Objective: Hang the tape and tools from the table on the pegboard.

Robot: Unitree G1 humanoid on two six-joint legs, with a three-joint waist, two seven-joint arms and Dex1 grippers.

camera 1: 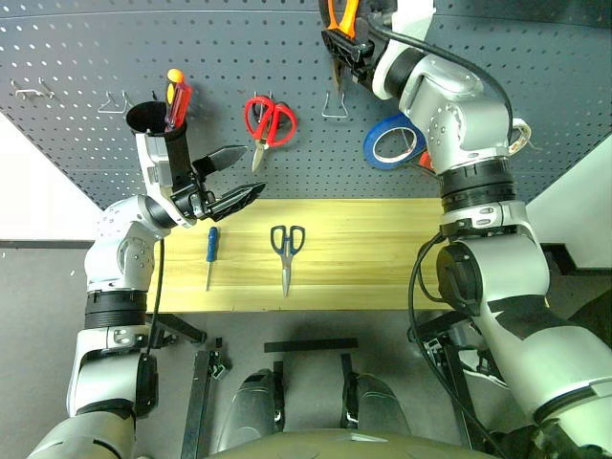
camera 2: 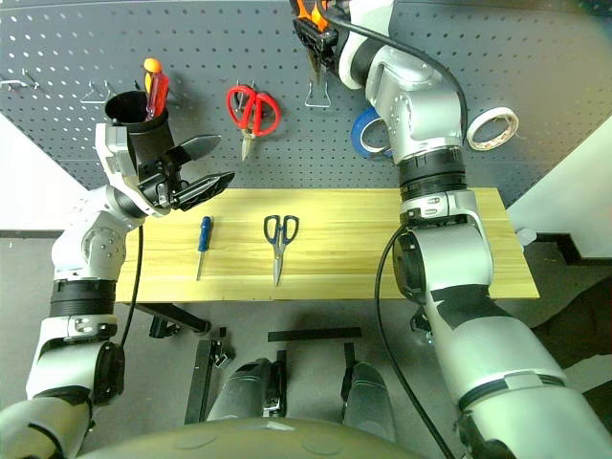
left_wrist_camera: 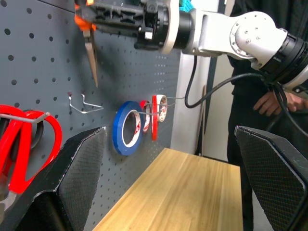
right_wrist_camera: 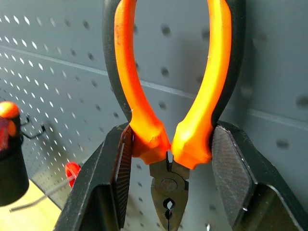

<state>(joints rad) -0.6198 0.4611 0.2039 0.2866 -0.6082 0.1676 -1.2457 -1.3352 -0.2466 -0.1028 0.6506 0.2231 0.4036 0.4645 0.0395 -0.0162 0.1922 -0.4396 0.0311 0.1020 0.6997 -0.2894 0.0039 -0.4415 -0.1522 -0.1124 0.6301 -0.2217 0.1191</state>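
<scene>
Right gripper (right_wrist_camera: 168, 159) is clamped on the pliers (right_wrist_camera: 168, 96), left gripper (camera 1: 229, 177) spread empty; line the handles over the wire hook (camera 1: 335, 107) (go slow).

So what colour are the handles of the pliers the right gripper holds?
Orange with black outer edges on the pliers, best seen in the right wrist view.

On the dark grey perforated pegboard (camera 1: 535, 86), the bare wire hook (camera 1: 335, 108) has open panel either side, bounded by red-handled scissors (camera 1: 268, 122) and the hanging blue tape roll (camera 1: 392, 142), with the right gripper's (camera 1: 340, 53) orange-and-black pliers (right_wrist_camera: 169, 120) crowding it from above.
</scene>
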